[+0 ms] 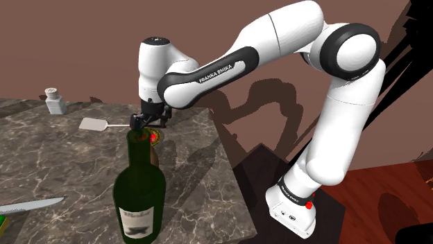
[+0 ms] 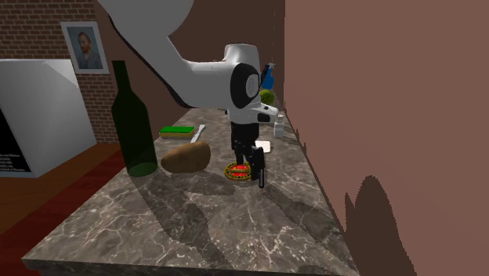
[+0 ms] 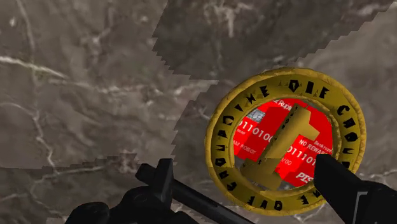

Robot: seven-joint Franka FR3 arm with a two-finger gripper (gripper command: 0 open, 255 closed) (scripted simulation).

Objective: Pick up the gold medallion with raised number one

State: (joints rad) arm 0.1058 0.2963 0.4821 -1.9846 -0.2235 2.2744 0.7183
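The medallion (image 3: pixel 286 146) is a gold ring with black lettering, a red centre and a raised gold number one. It lies flat on the dark marble counter (image 1: pixel 62 159). My black gripper (image 3: pixel 248 175) hangs low over it, open. One finger (image 3: pixel 343 188) overlaps the medallion's rim and the other finger (image 3: pixel 162 181) stands off its opposite side over bare marble. In the shoulder view the gripper (image 1: pixel 149 122) sits just behind the bottle's neck, with the medallion (image 1: pixel 158 137) peeking out beside it. In the second exterior view the medallion (image 2: pixel 238 171) lies at the gripper's (image 2: pixel 252 167) tips.
A tall green wine bottle (image 1: pixel 139 194) stands close in front of the gripper. A brown potato (image 2: pixel 186 157) lies beside the medallion. A white spatula (image 1: pixel 92 124), a shaker (image 1: pixel 54 101), a knife (image 1: pixel 31 206) and a green sponge (image 2: pixel 175 131) lie farther off. The brown wall (image 2: pixel 376 94) borders the counter.
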